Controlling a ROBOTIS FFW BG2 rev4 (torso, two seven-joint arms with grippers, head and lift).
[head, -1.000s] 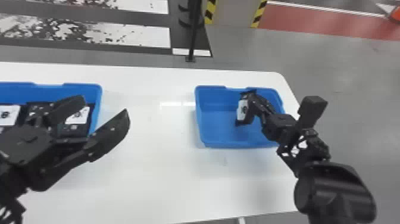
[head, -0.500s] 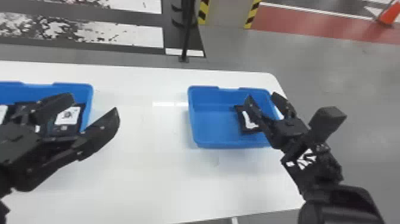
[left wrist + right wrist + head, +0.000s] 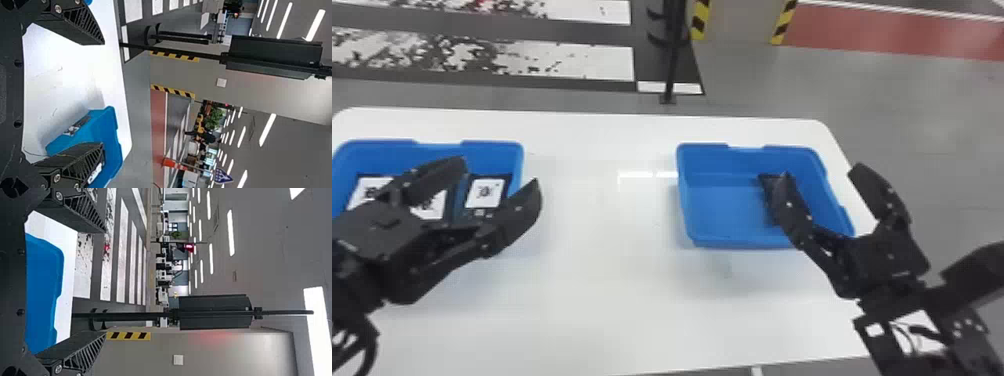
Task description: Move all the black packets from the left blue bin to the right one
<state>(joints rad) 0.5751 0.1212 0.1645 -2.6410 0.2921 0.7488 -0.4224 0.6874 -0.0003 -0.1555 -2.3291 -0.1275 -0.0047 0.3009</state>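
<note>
Black packet lies in the right blue bin, toward its right side; a second ago the right gripper held it over that bin, and half a second ago it lay there with the fingers already parted. Since then the fingers have spread wider, and one now covers part of the packet in the head view. In the left wrist view a white label shows on it.

In the left blue bin, black packets lie side by side; three white labels with dark print show. The rightmost label is mostly uncovered, the others partly hidden behind the left gripper.

The left arm comes in from the left, its gripper wide apart and empty above the near part of the left bin. The right arm reaches from the lower right, its gripper empty, one finger over the right bin, the other beyond its right rim. Past the white table stands a black pole.
</note>
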